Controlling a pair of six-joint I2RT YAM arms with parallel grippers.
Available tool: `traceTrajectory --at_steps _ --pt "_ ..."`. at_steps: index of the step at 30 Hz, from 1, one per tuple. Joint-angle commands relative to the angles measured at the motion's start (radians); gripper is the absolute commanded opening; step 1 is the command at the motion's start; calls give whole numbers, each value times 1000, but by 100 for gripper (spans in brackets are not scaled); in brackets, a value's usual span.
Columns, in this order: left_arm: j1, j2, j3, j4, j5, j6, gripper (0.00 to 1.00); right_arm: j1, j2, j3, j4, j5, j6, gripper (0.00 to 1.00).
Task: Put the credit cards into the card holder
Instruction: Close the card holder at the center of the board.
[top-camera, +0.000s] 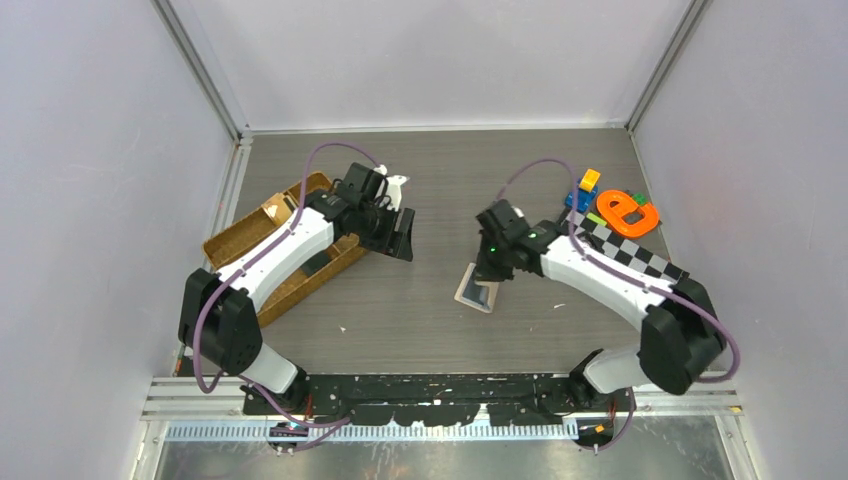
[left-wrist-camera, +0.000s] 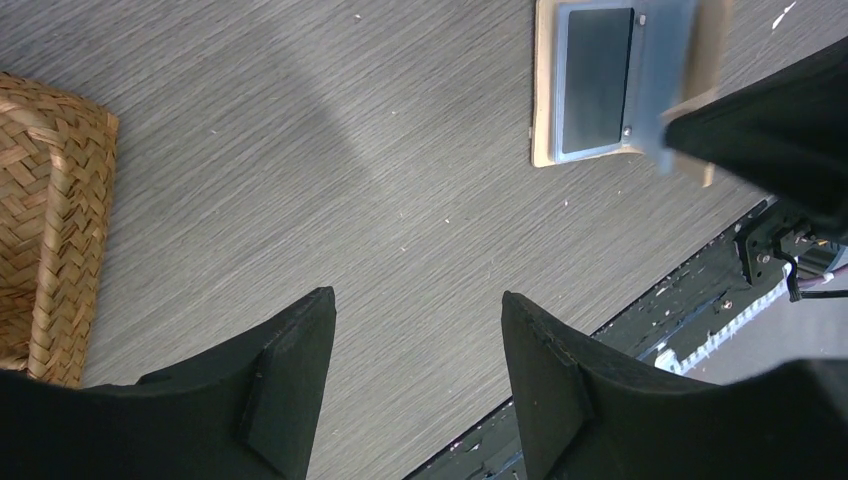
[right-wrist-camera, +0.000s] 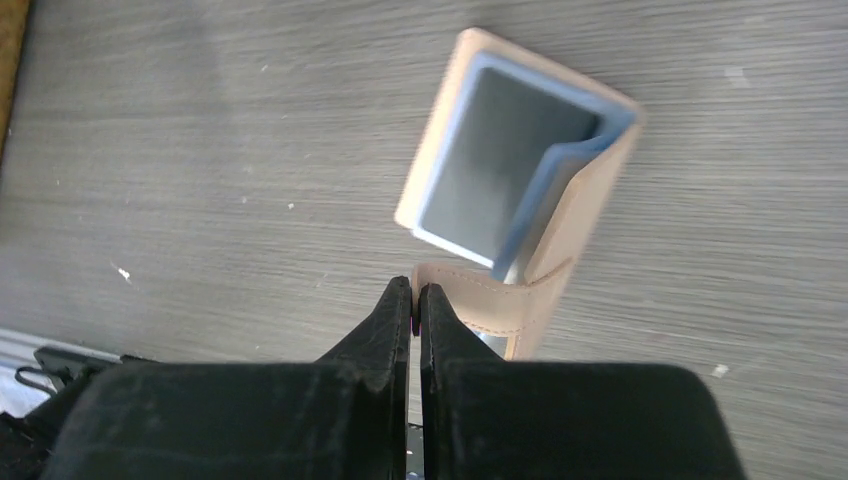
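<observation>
The peach-beige card holder lies open on the table's middle. In the right wrist view its base is flat, and a grey rectangle framed in pale blue shows inside; I cannot tell cards from pockets. My right gripper is shut on the edge of the holder's peach flap, which stands lifted off the base. It is just above the holder in the top view. My left gripper is open and empty over bare table, near the tray in the top view. The holder also shows in the left wrist view.
A brown wicker tray lies at the left, under my left arm; its corner shows in the left wrist view. At the back right are an orange letter toy, blue and yellow bricks and a checkered strip.
</observation>
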Motion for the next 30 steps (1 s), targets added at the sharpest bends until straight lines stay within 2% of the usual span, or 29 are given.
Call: traceTrajectory --at_steps 1,10,12,16,19,21,24,30 --pt "3 -30 -9 1 33 -1 64 97 97 75 126 -16 62 1" --pt "3 -35 -18 10 26 -3 64 172 297 120 290 56 64 1" --pt "3 -38 -24 17 23 -6 64 176 309 130 299 58 52 10" --pt "3 -54 -38 36 16 -12 64 176 263 144 262 65 22 53" --pt "3 -66 -48 55 3 -17 63 175 175 149 189 105 -5 68" --pt "2 -76 -59 79 -1 -35 63 168 108 153 127 140 -32 74" --pt "-3 -80 -91 154 31 -100 63 120 8 149 37 165 -55 75" --pt "-90 -15 -45 208 -7 -187 63 -82 -151 32 -18 105 -96 75"
